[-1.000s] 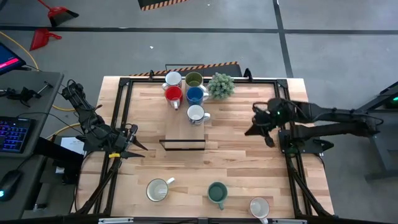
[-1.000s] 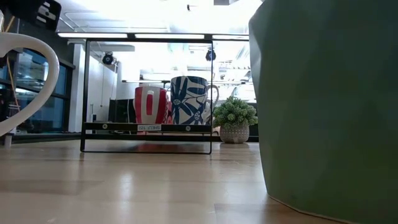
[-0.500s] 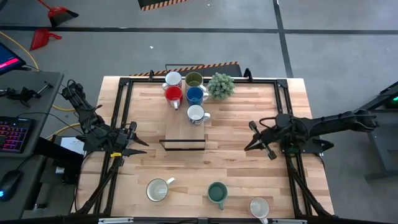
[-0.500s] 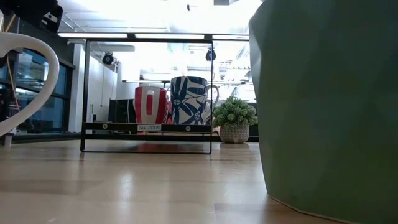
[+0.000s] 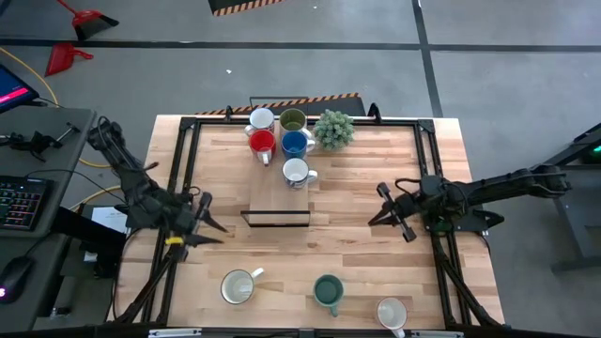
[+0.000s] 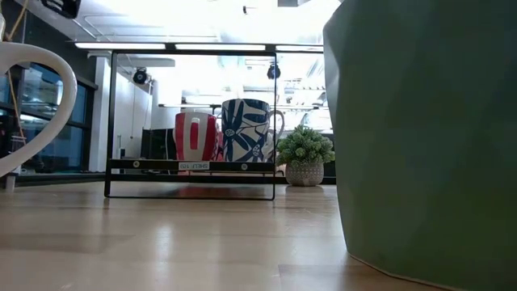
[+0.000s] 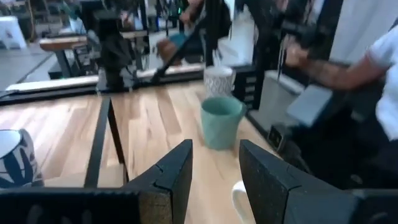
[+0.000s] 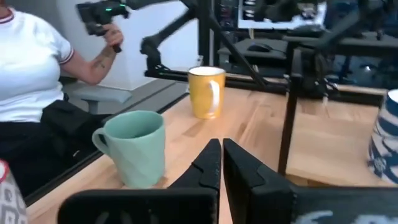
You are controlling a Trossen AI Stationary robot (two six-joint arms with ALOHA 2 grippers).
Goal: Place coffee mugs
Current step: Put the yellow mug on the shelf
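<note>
Lowering over the tabletop's [image 5: 357, 188] right side, right gripper [image 5: 387, 207] has jaws pressed together, empty; left gripper [image 5: 208, 214] jaws spread; teal mug [image 5: 328, 291] awaits.

A pale wooden counter [image 5: 357, 235] with a black metal frame along its edges carries a low black-framed rack [image 5: 278, 199] at its far middle. On the rack stand five mugs: a white mug [image 5: 261, 119], an olive mug [image 5: 293, 120], a red mug [image 5: 262, 144], a blue mug [image 5: 295, 143] and a white patterned mug [image 5: 296, 173], with a small potted plant [image 5: 333, 129] just beside them. Along the near edge, well apart, stand a yellow mug [image 5: 238, 286], a teal mug [image 5: 328, 292] and another white mug [image 5: 392, 314].
</note>
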